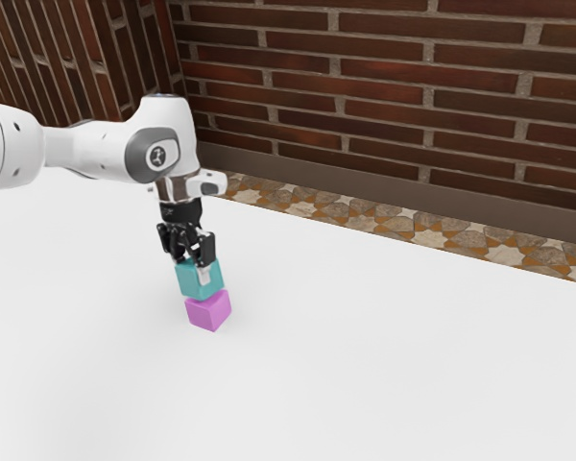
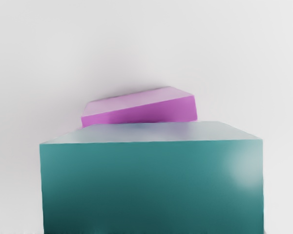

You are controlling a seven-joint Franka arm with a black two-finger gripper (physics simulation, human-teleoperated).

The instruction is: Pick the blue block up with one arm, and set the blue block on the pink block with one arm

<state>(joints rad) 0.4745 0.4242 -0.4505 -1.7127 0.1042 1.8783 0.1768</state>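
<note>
A teal-blue block [image 1: 194,279] sits between my black gripper's fingers [image 1: 198,271], which are shut on it from two sides. Directly beneath it lies the pink block [image 1: 208,310] on the white table [image 1: 365,365]; the blue block appears to rest on or just above the pink block's top, offset slightly toward the exterior view's left. In the wrist view the blue block [image 2: 151,180] looms large under my hand, and the pink block [image 2: 146,109] peeks out from behind it, turned at an angle to it.
A brick wall [image 1: 394,86] runs behind the table, with a strip of patterned stone floor [image 1: 413,226] at its foot. The white arm [image 1: 77,149] enters from the exterior view's left.
</note>
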